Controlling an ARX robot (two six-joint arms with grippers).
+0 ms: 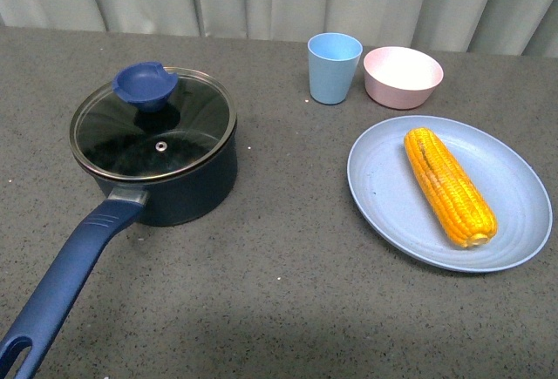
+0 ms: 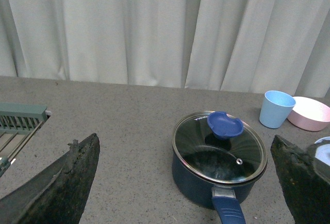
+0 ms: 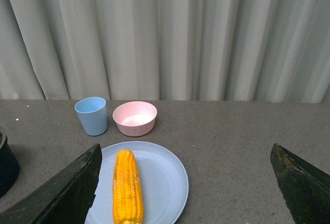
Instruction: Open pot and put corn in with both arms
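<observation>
Round navy pot [image 1: 183, 192], glass lid [image 1: 187, 131] on, resting on speckled counter [image 1: 288, 292]. Right of pot, ridged yellow corn [image 1: 449, 187] lying on smooth blue plate [image 1: 384, 196]. Spread wide and empty, left tool [image 2: 184, 137] and right tool [image 3: 185, 147].

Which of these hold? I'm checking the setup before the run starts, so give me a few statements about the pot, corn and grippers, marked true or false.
1. The lid sits on the pot. True.
2. The blue cup stands upright beside the pink bowl. True.
3. The corn lies in the pink bowl. False: it lies on the blue plate.
4. The left gripper is shut on the lid. False: it is open and holds nothing.
5. The right gripper is open. True.
</observation>
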